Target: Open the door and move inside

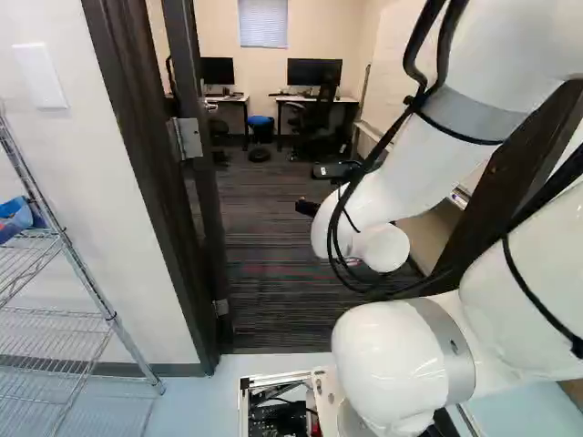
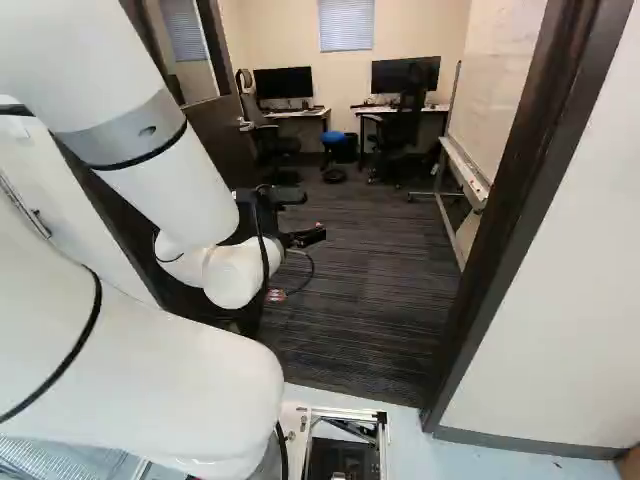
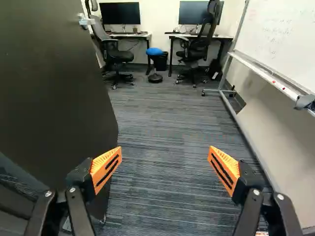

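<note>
- Before rolling in, judge the gap: door (image 3: 54,88) already open, swung inward on hinges (image 1: 189,138) at left jamb (image 1: 164,173); handle (image 3: 86,21) out at free edge.
- Claw (image 3: 165,158) spread wide, orange pads (image 3: 106,167) well apart, only carpet (image 3: 162,123) showing between; no hold on anything. One finger close beside door face; contact, cannot tell.
- Arm (image 2: 170,180) reaching inside; base (image 1: 323,391) apparently just short of threshold (image 1: 273,352).
- Likely step: move inside. Drive slow and straight, split the distance between left jamb and right jamb (image 2: 530,200).
- Keep claw off door face; if nudging for width, push gently with arm, away from path, no grasp needed.
- Watch elbow clearance at both jambs; past threshold, mind whiteboard (image 3: 290,44) on far side from door.
- Door lie: tall axis upright; width running from hinges forward into room, free edge pointing away from base. Nearly edge-on in left base view, broad face showing beside claw in wrist view.
</note>
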Controlling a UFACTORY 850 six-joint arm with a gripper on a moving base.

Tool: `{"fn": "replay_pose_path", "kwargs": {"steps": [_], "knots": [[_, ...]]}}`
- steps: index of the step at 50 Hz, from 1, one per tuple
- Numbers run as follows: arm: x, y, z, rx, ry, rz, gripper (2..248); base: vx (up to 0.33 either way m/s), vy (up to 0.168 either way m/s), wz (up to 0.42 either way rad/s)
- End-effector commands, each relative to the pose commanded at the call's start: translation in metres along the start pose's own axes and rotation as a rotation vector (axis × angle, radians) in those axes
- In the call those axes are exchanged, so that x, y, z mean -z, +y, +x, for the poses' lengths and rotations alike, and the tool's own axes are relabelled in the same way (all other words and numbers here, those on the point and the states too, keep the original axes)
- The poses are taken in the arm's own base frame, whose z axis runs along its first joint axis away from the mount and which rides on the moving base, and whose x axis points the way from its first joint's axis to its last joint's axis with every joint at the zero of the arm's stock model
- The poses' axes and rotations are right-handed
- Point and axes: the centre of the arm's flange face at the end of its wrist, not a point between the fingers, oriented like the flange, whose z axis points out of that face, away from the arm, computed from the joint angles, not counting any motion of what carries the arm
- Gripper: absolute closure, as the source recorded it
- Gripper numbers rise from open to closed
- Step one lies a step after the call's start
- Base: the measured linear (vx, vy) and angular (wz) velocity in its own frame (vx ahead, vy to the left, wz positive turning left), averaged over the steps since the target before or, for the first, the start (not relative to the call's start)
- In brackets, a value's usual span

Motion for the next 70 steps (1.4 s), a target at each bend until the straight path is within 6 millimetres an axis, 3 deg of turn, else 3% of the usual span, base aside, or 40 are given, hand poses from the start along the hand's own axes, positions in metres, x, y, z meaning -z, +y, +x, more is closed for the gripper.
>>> {"fn": "replay_pose_path", "kwargs": {"steps": [27,70], "knots": [[0.0,0.0,0.0,0.0,0.0,0.0,3,0.134,-0.032,-0.169],[0.0,0.0,0.0,0.0,0.0,0.0,3,0.116,-0.009,-0.011]]}}
